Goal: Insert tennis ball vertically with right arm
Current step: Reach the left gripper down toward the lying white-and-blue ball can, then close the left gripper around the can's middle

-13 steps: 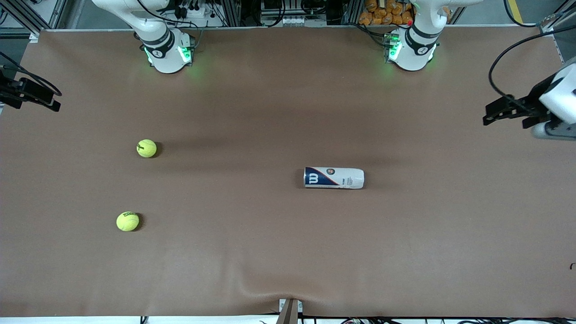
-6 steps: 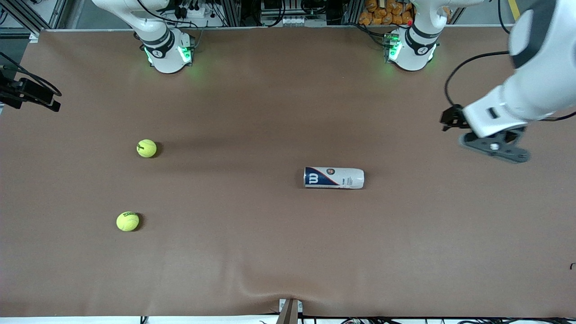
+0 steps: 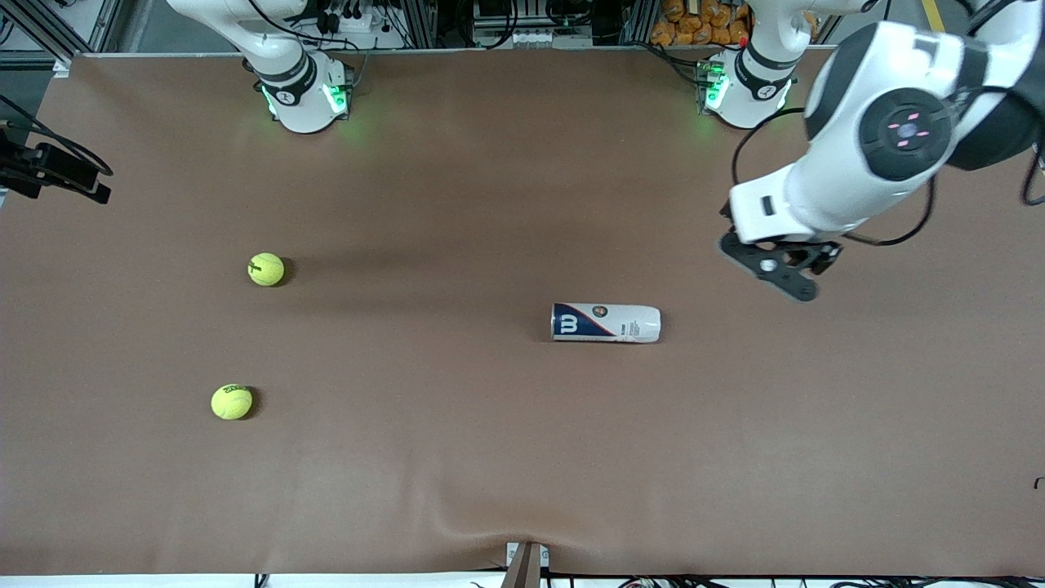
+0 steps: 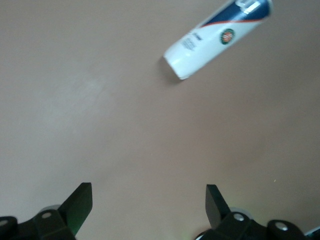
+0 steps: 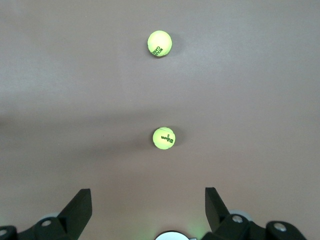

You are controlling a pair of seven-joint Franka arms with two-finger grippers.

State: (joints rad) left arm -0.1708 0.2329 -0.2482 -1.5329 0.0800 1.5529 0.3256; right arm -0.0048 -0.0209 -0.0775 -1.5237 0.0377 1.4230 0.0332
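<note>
Two yellow tennis balls lie toward the right arm's end of the table. One ball [image 3: 266, 269] [image 5: 164, 138] is farther from the front camera than the other ball [image 3: 232, 402] [image 5: 160, 43]. A white and blue ball can [image 3: 606, 322] [image 4: 217, 37] lies on its side near the table's middle. My right gripper [image 3: 104, 184] [image 5: 148, 200] hangs open and empty at the table's edge, apart from both balls. My left gripper [image 3: 774, 269] [image 4: 148, 200] is open and empty over bare cloth, beside the can toward the left arm's end.
A brown cloth [image 3: 457, 425] covers the whole table, with a raised wrinkle at the front edge by a small bracket [image 3: 526, 559]. Both arm bases [image 3: 304, 94] [image 3: 744, 90] stand along the table's back edge.
The left arm has swung in from the table's end, and its gripper now hangs much closer to the can. The right arm, the balls and the can have not moved.
</note>
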